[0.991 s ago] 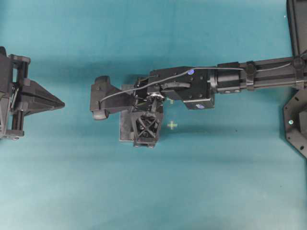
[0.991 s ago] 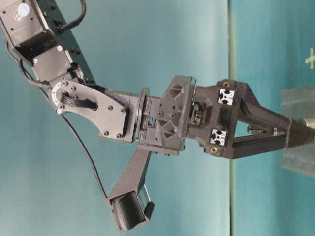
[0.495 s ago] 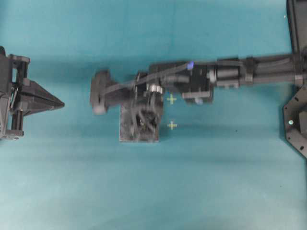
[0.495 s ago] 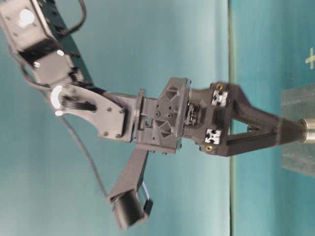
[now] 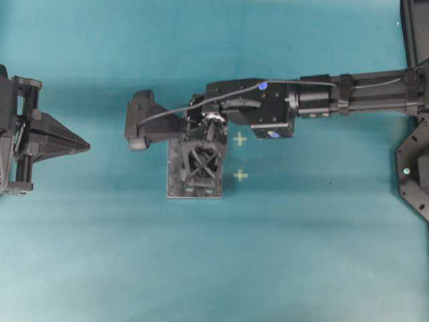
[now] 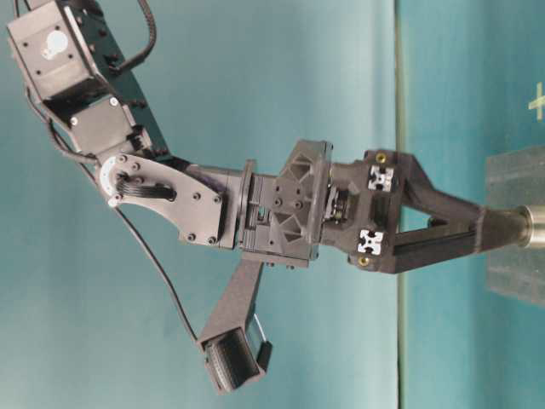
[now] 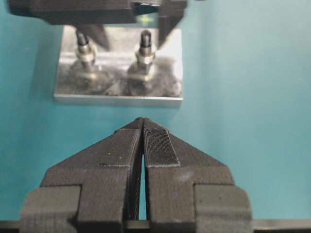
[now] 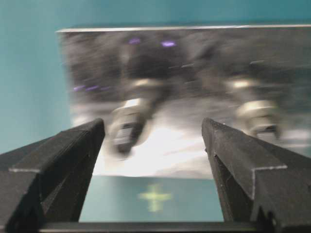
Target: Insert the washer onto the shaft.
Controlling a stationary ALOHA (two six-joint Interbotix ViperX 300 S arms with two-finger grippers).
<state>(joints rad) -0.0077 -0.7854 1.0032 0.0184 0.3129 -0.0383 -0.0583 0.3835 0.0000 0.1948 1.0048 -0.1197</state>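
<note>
A metal block (image 5: pixel 175 182) lies mid-table with two upright threaded shafts (image 7: pixel 145 46), each ringed by a silvery collar. I cannot tell a washer apart from those collars. My right gripper (image 5: pixel 202 168) points down over the block, jaws open and nothing between them. In the right wrist view, which is blurred, the right gripper (image 8: pixel 153 125) frames the block (image 8: pixel 194 145), with one shaft (image 8: pixel 127 127) near its left finger. At table level its fingertips (image 6: pixel 492 232) hang just above a shaft's top (image 6: pixel 532 226). My left gripper (image 7: pixel 142 121) is shut and empty, short of the block (image 7: pixel 116 92).
Two pale cross marks (image 5: pixel 240 139) sit on the teal table just right of the block. The left gripper (image 5: pixel 84 144) rests near the left edge. A dark arm base (image 5: pixel 415 174) stands at the right edge.
The right gripper has shifted a little sideways over the block. Its jaws stayed open. The left arm has not moved.
</note>
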